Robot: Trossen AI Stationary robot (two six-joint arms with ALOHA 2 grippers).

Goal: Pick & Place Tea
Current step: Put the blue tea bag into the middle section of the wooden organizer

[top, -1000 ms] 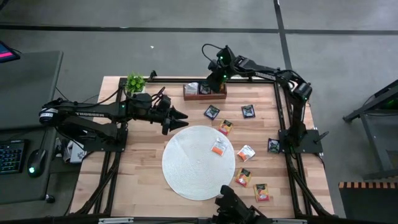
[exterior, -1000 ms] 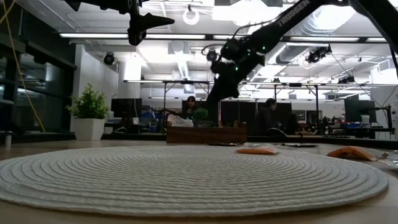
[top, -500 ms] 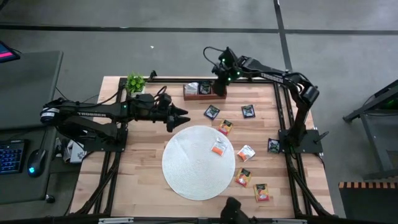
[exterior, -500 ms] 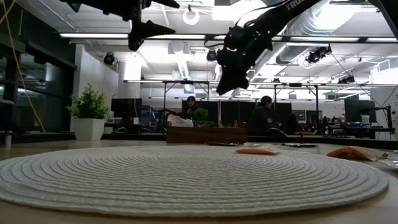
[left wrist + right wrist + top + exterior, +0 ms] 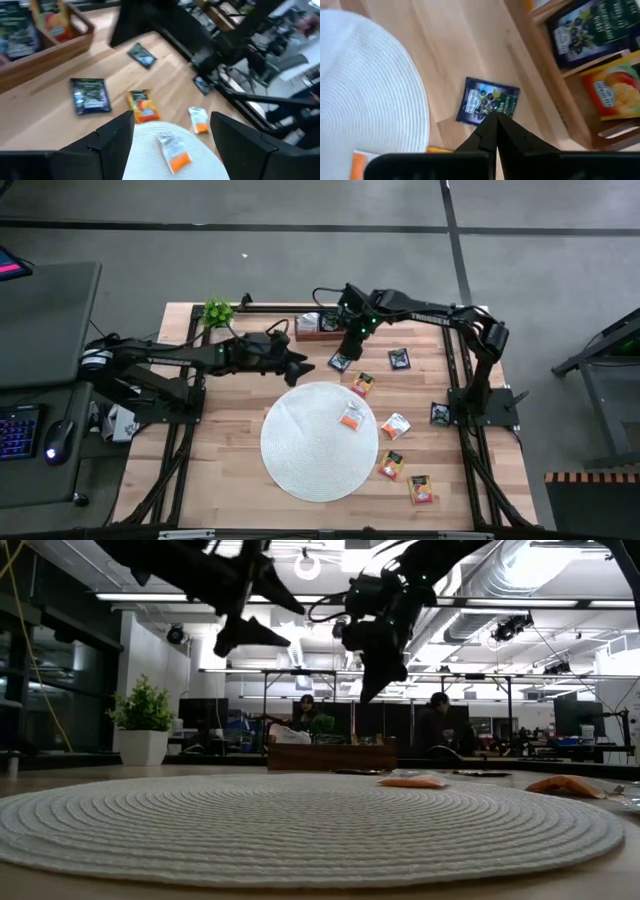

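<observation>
Two hands are hovering over the counter [image 5: 215, 430] while we are sorting tea. Our right hand [image 5: 346, 352], its fingers pressed together with nothing between them, is hanging just above a dark sachet [image 5: 340, 361] lying on bare wood near the tray [image 5: 330, 332], at about twelve o'clock from the round mat [image 5: 318, 440]. Our left hand [image 5: 300, 365], fingers spread and empty, is waiting at about eleven o'clock of the mat's rim. Other sachets are lying scattered: one white-and-orange [image 5: 351, 418] on the mat, one red-orange [image 5: 362, 384] at its one o'clock edge, more off toward three and five o'clock. Several are already sitting in the tray's compartments. We judge we are starting the next pick; the right hand must open, straddle the flat dark sachet, and descend squarely, since such a thin packet could slide away.
</observation>
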